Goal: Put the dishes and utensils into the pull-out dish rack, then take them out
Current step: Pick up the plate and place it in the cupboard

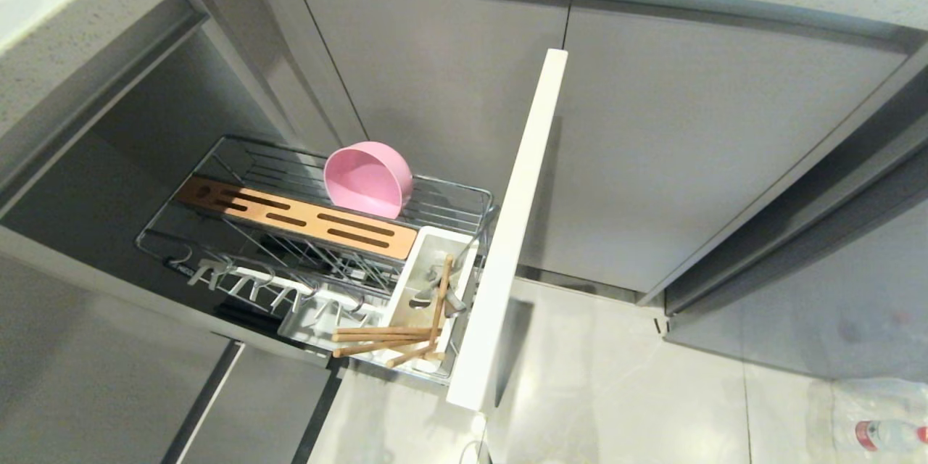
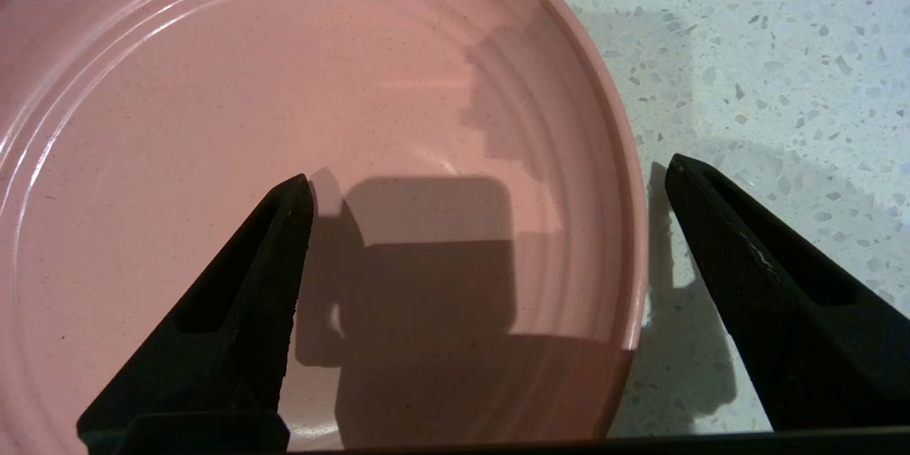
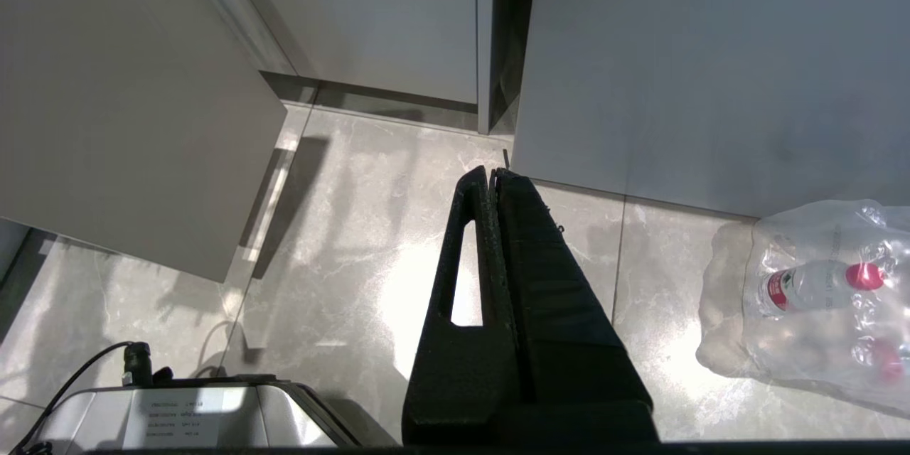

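Note:
The pull-out dish rack stands drawn out from under the counter. A pink bowl rests on its side on the wires behind the slotted wooden strip. Light wooden sticks, chopsticks by their look, lie by the white utensil caddy, one leaning up in it. I cannot make out the fork for certain. The pink plate lies flat on a speckled countertop. My left gripper hangs open over the plate's rim, one finger above the plate, the other above the countertop. My right gripper is shut and empty above the floor.
The rack's white cabinet front juts out toward me, edge on. Grey cabinet doors close off the wall behind it. A wrapped pack of water bottles lies on the tiled floor on the right. Neither arm shows in the head view.

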Robot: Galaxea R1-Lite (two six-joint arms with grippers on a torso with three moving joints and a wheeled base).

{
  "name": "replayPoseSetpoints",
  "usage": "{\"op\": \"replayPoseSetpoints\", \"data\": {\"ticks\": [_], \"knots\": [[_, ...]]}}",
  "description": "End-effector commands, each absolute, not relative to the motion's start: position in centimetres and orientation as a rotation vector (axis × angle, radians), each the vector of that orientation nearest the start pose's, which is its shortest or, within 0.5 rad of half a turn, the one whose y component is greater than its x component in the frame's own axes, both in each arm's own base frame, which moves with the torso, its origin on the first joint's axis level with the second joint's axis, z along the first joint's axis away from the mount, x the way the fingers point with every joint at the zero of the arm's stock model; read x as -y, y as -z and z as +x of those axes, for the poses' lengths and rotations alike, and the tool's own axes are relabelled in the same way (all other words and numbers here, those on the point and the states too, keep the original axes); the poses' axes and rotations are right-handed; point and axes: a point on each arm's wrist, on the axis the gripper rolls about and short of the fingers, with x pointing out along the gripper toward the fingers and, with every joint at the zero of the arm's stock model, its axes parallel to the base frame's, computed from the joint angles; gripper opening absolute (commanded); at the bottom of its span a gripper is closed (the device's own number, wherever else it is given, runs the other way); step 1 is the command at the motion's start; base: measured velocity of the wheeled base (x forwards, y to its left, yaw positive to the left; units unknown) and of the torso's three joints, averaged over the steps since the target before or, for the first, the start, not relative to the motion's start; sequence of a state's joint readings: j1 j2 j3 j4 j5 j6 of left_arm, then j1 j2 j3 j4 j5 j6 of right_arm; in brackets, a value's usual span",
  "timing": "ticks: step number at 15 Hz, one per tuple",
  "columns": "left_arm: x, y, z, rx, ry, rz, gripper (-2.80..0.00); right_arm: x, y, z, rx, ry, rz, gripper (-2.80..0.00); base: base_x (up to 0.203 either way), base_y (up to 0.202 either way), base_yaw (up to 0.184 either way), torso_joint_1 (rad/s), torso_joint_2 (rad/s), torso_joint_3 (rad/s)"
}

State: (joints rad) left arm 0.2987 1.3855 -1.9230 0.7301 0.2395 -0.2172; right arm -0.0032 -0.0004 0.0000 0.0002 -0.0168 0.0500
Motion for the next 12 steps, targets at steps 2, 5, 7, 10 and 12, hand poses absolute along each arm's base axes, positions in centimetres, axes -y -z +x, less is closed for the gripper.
{"op": "replayPoseSetpoints", "data": {"ticks": [2, 5, 7, 10, 12], "knots": [[-5.13, -42.83, 14.74, -0.143, -0.56, -0.219, 0.0, 0.03, -7.51, -2.27, -0.001, 0.02, 0.051, -2.8, 0.0, 0.0, 0.0, 0.0, 0.0, 0.0], [-5.15, -42.85, 14.78, -0.142, -0.56, -0.218, 0.0, 0.03, -7.49, -2.27, -0.003, 0.02, 0.051, -2.8, 0.0, 0.0, 0.0, 0.0, 0.0, 0.0], [-5.13, -42.85, 14.74, -0.142, -0.559, -0.219, 0.0, 0.03, -7.51, -2.27, -0.001, 0.02, 0.051, -2.8, 0.0, 0.0, 0.0, 0.0, 0.0, 0.0], [-5.09, -42.87, 14.69, -0.141, -0.556, -0.219, 0.0, 0.03, -7.5, -2.27, -0.002, 0.02, 0.051, -2.8, 0.0, 0.0, 0.0, 0.0, 0.0, 0.0], [-5.07, -42.84, 14.63, -0.141, -0.557, -0.219, 0.0, 0.03, -7.5, -2.27, -0.001, 0.02, 0.051, -2.8, 0.0, 0.0, 0.0, 0.0, 0.0, 0.0]]}}
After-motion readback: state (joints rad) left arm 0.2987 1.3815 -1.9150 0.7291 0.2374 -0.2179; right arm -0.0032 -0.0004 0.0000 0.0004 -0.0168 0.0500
